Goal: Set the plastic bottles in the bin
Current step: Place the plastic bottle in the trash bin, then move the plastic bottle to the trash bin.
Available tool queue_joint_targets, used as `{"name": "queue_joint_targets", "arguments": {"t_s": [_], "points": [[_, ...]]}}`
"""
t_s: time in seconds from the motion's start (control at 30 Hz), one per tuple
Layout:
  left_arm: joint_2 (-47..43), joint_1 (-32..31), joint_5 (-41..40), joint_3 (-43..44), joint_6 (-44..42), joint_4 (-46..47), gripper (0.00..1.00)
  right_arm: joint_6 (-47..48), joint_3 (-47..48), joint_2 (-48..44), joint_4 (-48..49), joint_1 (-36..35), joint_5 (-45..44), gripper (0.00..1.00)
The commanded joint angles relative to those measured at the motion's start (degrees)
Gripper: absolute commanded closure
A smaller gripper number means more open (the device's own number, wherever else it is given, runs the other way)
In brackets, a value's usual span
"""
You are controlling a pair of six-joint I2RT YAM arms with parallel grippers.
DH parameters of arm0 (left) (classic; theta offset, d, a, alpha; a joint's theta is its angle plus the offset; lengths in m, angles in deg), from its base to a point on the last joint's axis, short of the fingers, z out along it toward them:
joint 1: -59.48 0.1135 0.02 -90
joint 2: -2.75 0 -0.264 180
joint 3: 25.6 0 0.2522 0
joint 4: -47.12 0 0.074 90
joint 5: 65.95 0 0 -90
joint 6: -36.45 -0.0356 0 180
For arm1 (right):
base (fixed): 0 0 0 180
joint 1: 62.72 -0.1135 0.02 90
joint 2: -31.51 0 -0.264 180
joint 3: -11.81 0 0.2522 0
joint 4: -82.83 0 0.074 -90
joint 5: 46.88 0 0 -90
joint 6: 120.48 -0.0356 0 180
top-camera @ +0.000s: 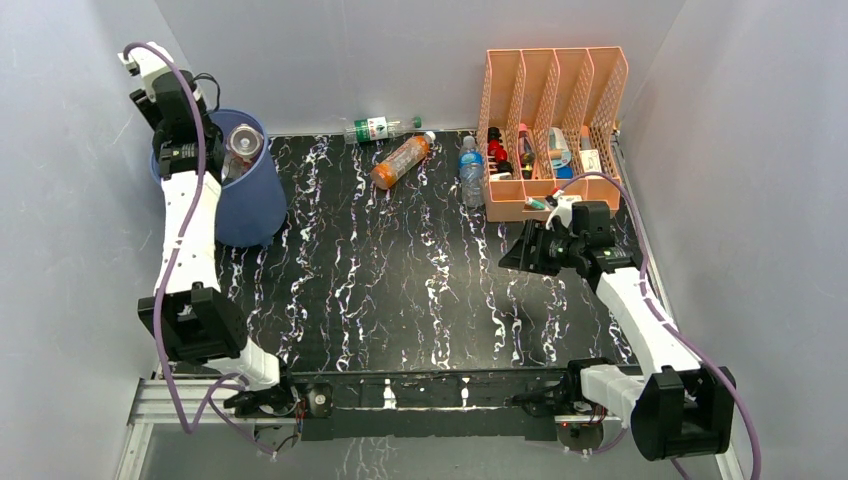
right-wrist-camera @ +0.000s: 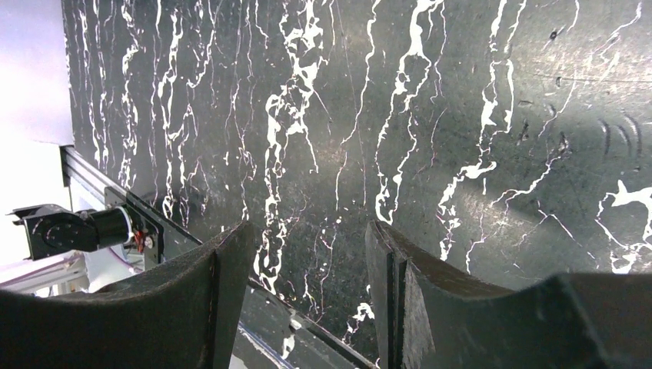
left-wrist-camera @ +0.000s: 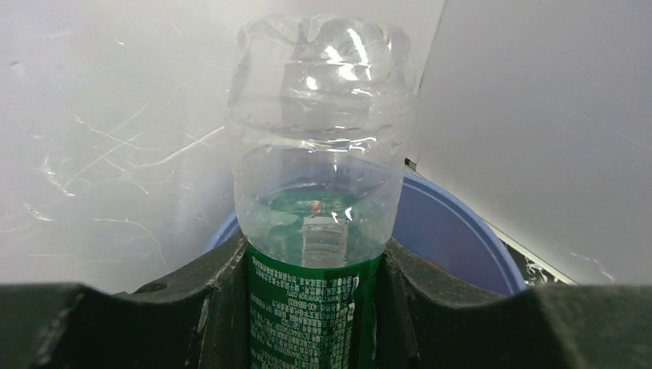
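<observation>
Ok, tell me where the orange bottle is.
Top view: the orange bottle lies on its side at the back middle of the table, between the green-labelled bottle behind it and the blue-labelled bottle to its right.

**Gloss and grain around the table**

The clear bottle point(left-wrist-camera: 319, 146) is thin, glossy plastic, creased and glinting. Its green label point(left-wrist-camera: 307, 315) is a slick printed film. The bin point(left-wrist-camera: 454, 231) is smooth blue plastic. The black, white-veined table point(right-wrist-camera: 477, 115) looks scuffed, with a dull sheen. The right gripper point(right-wrist-camera: 307, 231) has matt black pads point(right-wrist-camera: 223, 307) that look faintly grainy.
</observation>
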Motion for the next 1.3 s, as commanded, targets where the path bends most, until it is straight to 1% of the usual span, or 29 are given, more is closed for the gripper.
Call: {"name": "queue_joint_targets", "arguments": {"t_s": [0.0,0.13,0.2,0.4,0.57,0.6,0.67,0.7,0.77,0.8,0.9,1.0,1.1,1.2,1.27], "points": [[-0.46,3.37,2.67,2.50,2.68,3.47,0.64,0.36,2.56,1.79,0.96,-0.93,0.97,0.33],[1.66,5.01,4.01,2.80,3.60,4.43,0.64,0.36,3.36,3.76,1.02,-1.90,0.41,0.33],[1.85,5.17,4.61,1.59,3.88,6.31,0.64,0.36,4.08,4.56,0.59,-2.28,-0.16,0.33],[-2.00,5.18,8.66,-10.50,4.15,18.12,0.62,0.36,5.50,5.37,0.22,-3.34,-1.31,0.33],[-2.76,5.13,12.20,-13.89,4.97,22.15,0.61,0.36,4.53,5.03,0.40,-4.20,-2.11,0.33],[-3.13,5.13,12.81,-14.57,5.27,22.49,0.59,0.36,4.29,4.86,0.48,-4.28,-2.13,0.33],[-4.36,5.19,14.80,-15.90,5.84,22.74,0.46,0.36,3.58,4.30,0.87,-4.34,-2.18,0.33],[-5.05,5.16,15.56,-16.12,5.95,22.17,0.40,0.36,3.30,4.12,0.96,-4.38,-2.19,0.33],[-6.51,5.18,16.54,-15.49,6.89,17.84,0.29,0.36,2.85,3.81,1.03,-4.37,-2.18,0.33],[-7.00,5.18,17.28,-14.81,7.00,15.47,0.24,0.36,2.59,3.62,1.12,-4.38,-2.23,0.33],[-7.68,5.17,20.58,-12.22,7.82,9.48,0.20,0.36,1.89,3.08,1.56,-4.45,-2.04,0.33],[-8.33,5.18,23.37,-10.27,8.97,5.51,0.11,0.36,0.94,2.50,1.95,-4.47,-1.76,0.33],[-8.23,5.15,25.46,-6.53,9.72,-0.03,0.06,0.36,0.17,1.91,2.09,-4.47,-1.66,0.33],[-7.59,5.17,27.18,-1.86,9.77,-4.57,0.04,0.36,-0.04,1.57,1.82,-4.46,-1.63,0.33],[-6.88,5.18,30.22,1.59,9.91,-8.58,0.03,0.36,0.12,1.39,1.72,-4.43,-1.65,0.33]]}}
